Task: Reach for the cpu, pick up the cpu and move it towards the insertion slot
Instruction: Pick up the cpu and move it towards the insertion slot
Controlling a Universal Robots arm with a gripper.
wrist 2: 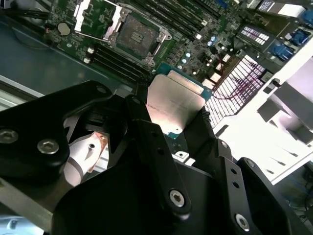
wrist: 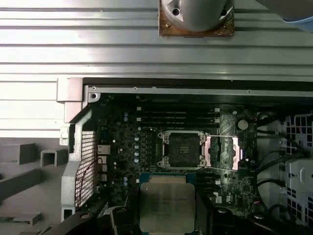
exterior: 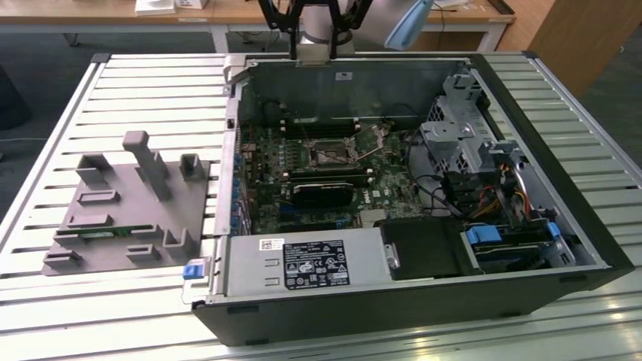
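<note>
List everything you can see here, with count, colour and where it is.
cpu: one, silver, held above the board, short of the slot
slot: one, dark with silvery frame, open, mid-board
board: one, green, inside the case
case: one, black and grey, open on the slatted table
table: one, silver slats
fixture: one, grey, at the exterior view's left of the case
power supply: one, grey, near corner of the case
hand: one, black, shut on the cpu
</note>
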